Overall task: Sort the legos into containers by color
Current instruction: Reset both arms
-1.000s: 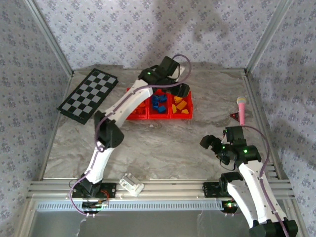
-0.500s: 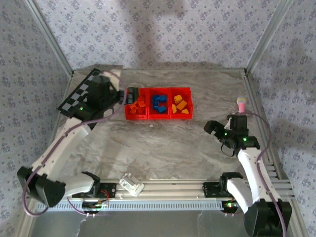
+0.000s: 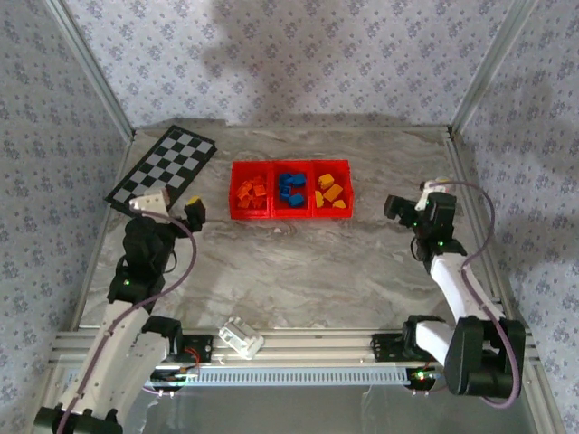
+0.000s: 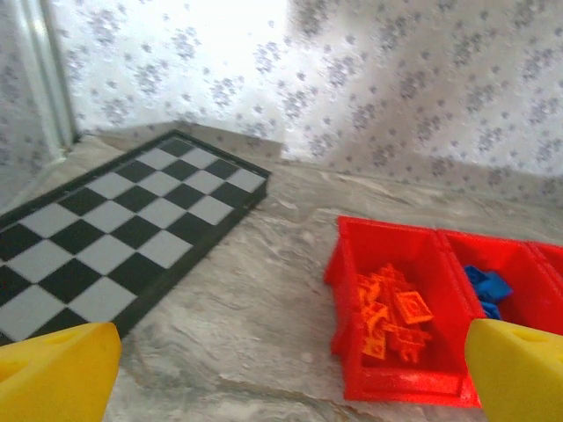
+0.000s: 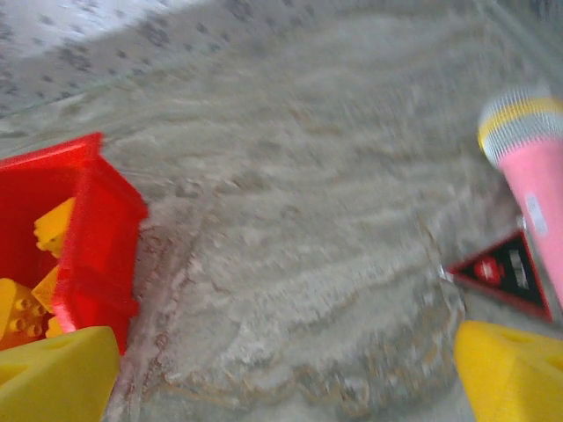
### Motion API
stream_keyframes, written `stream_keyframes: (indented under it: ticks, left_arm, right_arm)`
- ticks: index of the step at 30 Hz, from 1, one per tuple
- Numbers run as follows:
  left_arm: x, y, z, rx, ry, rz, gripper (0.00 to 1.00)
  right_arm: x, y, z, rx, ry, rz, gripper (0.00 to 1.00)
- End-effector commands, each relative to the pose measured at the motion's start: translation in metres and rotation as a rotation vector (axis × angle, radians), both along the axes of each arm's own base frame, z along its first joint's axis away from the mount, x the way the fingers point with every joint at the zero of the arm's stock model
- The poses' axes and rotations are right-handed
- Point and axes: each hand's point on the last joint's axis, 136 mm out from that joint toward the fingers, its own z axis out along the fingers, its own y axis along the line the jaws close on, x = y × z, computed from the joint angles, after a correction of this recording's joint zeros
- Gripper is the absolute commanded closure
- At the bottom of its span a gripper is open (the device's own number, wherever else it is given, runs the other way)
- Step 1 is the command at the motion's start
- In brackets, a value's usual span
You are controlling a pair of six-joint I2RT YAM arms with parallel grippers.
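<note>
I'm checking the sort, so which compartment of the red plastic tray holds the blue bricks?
The middle compartment holds the small blue plastic bricks; the left one has orange bricks, the right one yellow bricks.

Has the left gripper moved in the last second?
Yes. The left gripper has pulled back from above the red bins toward the near left, and now sits open beside the checkerboard.

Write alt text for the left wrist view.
Red containers sit at right on a marbled table, orange legos in the nearest bin, blue legos in the next. A checkerboard lies left; the open left gripper shows yellow fingertips at the bottom corners.
</note>
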Motion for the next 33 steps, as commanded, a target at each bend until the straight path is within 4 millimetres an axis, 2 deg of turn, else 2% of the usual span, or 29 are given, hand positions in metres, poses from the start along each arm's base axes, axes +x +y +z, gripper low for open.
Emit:
stream_keyframes:
  ticks: [1, 2, 8, 10, 14, 17, 18, 19, 20, 21, 23, 25, 27, 28, 33]
  left_arm:
    - [-0.001, 0.018, -0.001, -0.007, -0.025, 0.089, 0.00]
    - [-0.001, 0.021, -0.006, -0.006, -0.017, 0.106, 0.00]
    - [-0.003, 0.032, -0.030, -0.004, 0.023, 0.176, 0.00]
    - [-0.003, 0.032, -0.037, 0.024, 0.037, 0.167, 0.00]
    - [-0.001, 0.029, -0.056, 0.080, 0.093, 0.143, 0.00]
    - [0.004, 0.029, -0.059, 0.079, 0.097, 0.148, 0.00]
    - [0.005, 0.029, -0.058, 0.078, 0.090, 0.150, 0.00]
    - [0.006, 0.030, -0.057, 0.077, 0.084, 0.155, 0.00]
    - [0.007, 0.031, -0.056, 0.077, 0.077, 0.163, 0.00]
    - [0.009, 0.031, -0.055, 0.081, 0.073, 0.164, 0.00]
    - [0.010, 0.033, -0.057, 0.096, 0.068, 0.172, 0.00]
    - [0.012, 0.035, -0.063, 0.111, 0.065, 0.183, 0.00]
    - [0.015, 0.040, -0.070, 0.127, 0.071, 0.216, 0.00]
    - [0.016, 0.042, -0.075, 0.139, 0.074, 0.222, 0.00]
    - [0.026, 0.051, -0.093, 0.175, 0.087, 0.273, 0.00]
  right_arm:
    - [-0.006, -0.011, 0.007, -0.228, -0.128, -0.012, 0.00]
    - [-0.009, -0.011, 0.005, -0.235, -0.159, -0.014, 0.00]
    - [-0.017, -0.015, -0.038, -0.207, -0.147, -0.023, 0.00]
    - [-0.013, -0.012, -0.039, -0.197, -0.177, -0.025, 0.01]
    - [0.008, 0.012, -0.041, -0.251, -0.187, 0.070, 0.00]
    - [0.018, 0.036, -0.056, -0.343, -0.185, 0.201, 0.00]
    - [0.020, 0.024, -0.058, -0.329, -0.204, 0.117, 0.00]
    - [0.015, 0.007, -0.070, -0.298, -0.167, 0.033, 0.00]
    - [0.018, -0.003, -0.068, -0.271, -0.223, 0.007, 0.00]
    - [0.019, -0.004, -0.064, -0.263, -0.251, -0.001, 0.00]
    - [0.021, -0.001, -0.070, -0.259, -0.163, 0.031, 0.00]
    - [0.033, 0.000, -0.072, -0.264, -0.144, 0.037, 0.00]
    - [0.037, -0.012, -0.074, -0.282, -0.087, -0.040, 0.00]
    - [0.039, -0.011, -0.079, -0.262, -0.063, -0.036, 0.00]
    - [0.040, -0.015, -0.075, -0.256, -0.078, -0.041, 0.00]
